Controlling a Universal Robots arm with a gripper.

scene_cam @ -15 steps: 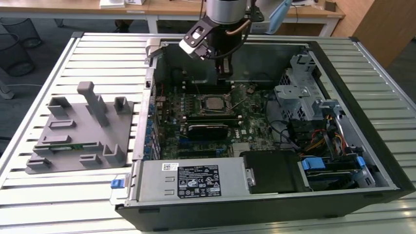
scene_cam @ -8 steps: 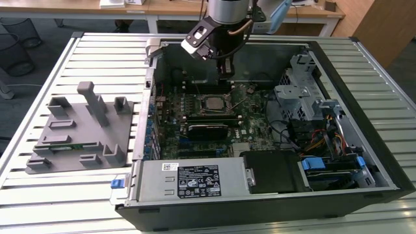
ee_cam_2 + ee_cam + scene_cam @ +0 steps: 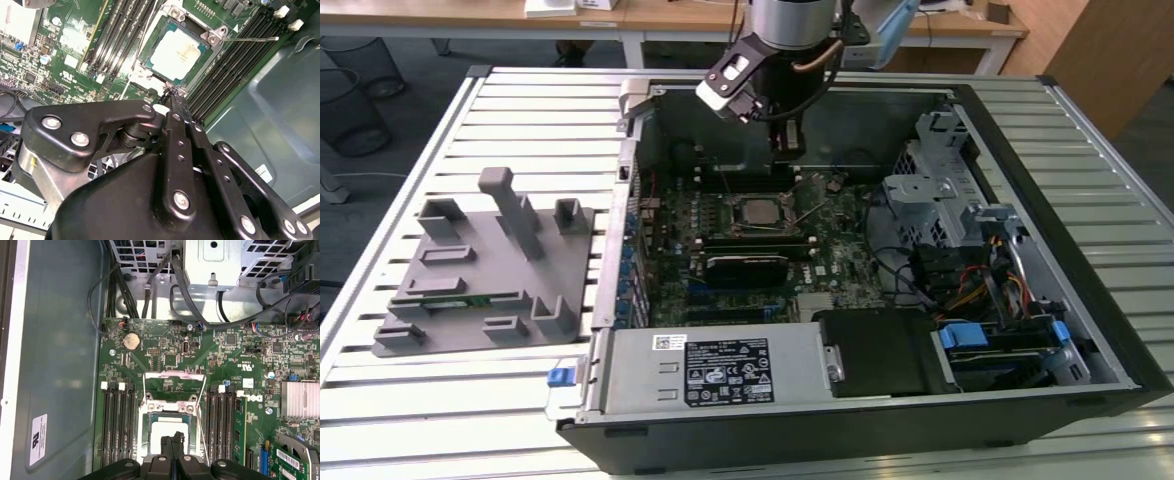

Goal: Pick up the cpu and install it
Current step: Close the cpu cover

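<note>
Closest to us, our gripper (image 3: 172, 96), fingers (image 3: 176, 114) pressed together and holding nothing, hangs near the socket (image 3: 212, 38). We see the open computer case (image 3: 854, 432), its green board (image 3: 75, 50), and the cpu (image 3: 177, 54) lying seated in that socket.

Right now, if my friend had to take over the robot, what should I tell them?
Gripper: shut, holding nothing, close over the socket in both wrist views.
The cpu: lying flat in its socket on the motherboard.
Done: the cpu is placed in the socket.
Left: the socket's metal frame looks flipped open, not clamped over the cpu.
</note>
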